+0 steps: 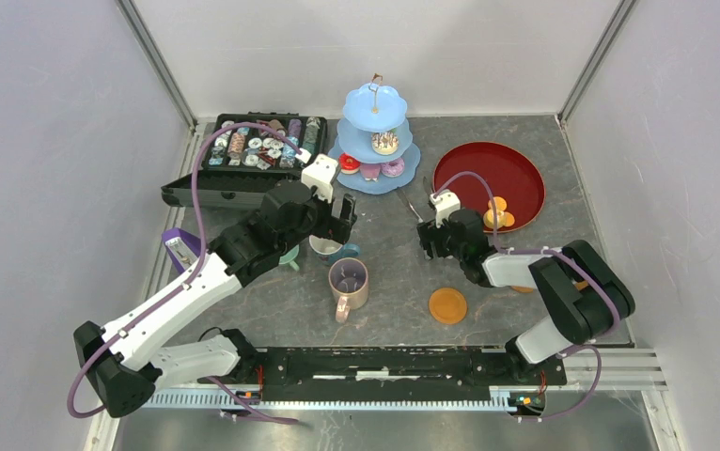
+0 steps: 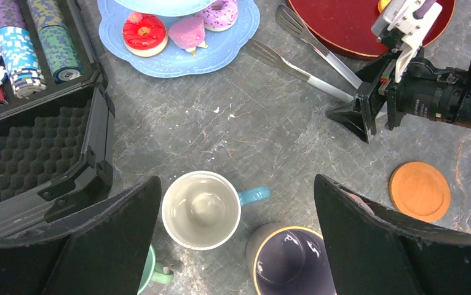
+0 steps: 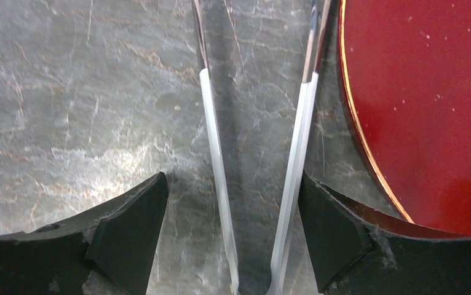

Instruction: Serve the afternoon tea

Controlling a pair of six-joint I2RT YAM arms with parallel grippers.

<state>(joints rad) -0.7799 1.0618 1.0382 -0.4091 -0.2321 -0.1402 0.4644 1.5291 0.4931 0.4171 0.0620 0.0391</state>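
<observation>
My left gripper (image 1: 337,221) hangs open above the mugs, holding nothing. Between its fingers in the left wrist view stands the white-and-blue mug (image 2: 201,209), upright. The tall pink-purple mug (image 2: 288,264) is beside it and the mint green mug (image 2: 150,270) shows under the left finger. My right gripper (image 3: 233,184) is open low over the table, straddling the metal tongs (image 3: 211,123); its right finger is close to one arm. The pale-blue stand (image 1: 375,132) carries pastries (image 2: 144,32) on its bottom tier. An orange coaster (image 1: 447,305) lies near the front.
A red round tray (image 1: 488,178) at the right rear holds orange pastries (image 1: 497,214). The open black case (image 1: 243,155) of chips lies at the left rear. Grey walls enclose the table on three sides.
</observation>
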